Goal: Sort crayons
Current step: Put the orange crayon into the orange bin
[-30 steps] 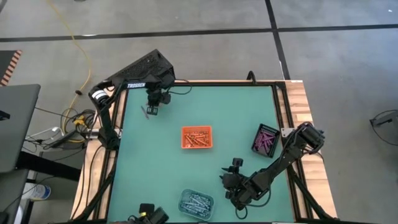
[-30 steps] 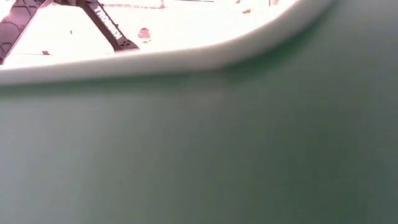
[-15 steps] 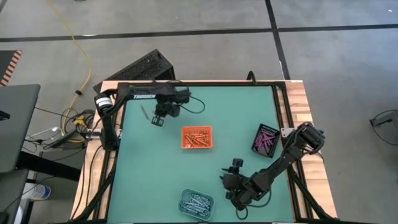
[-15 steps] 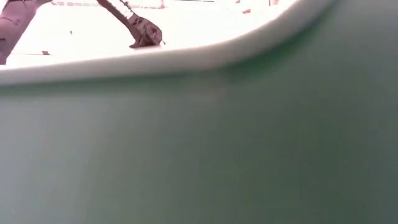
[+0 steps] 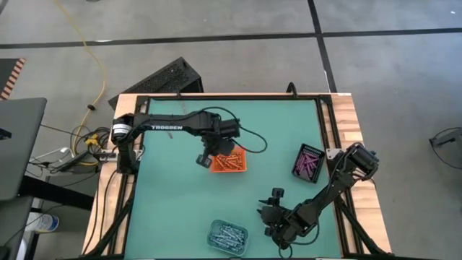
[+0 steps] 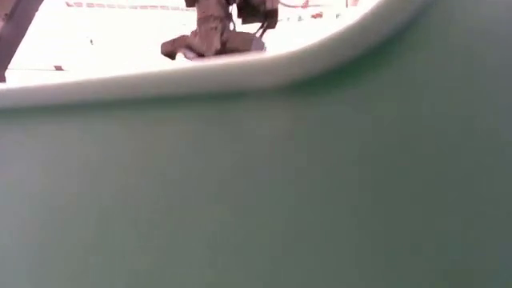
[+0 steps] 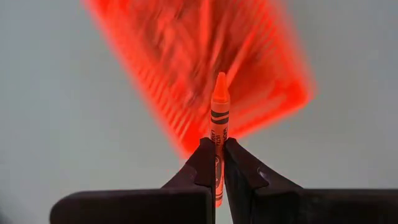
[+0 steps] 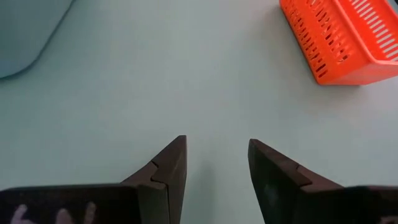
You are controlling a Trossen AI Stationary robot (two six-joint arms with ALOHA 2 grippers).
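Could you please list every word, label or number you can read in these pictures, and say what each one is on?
"TROSSEN": white letters on the left arm, read in the high view.
Black print on the wrapper of the orange crayon clamped in the left gripper: too small to read.
No other text can be read.

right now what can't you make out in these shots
- Orange tray: blurred in the left wrist view behind the orange crayon that the left gripper holds; its contents cannot be told there.
- Single crayons in the purple tray and the clear tray: too small to count in the high view.
- Low view: the green mat fills most of it and hides the trays.
- Clear tray in the right wrist view: cut off by the edge; the right gripper is open above bare mat.
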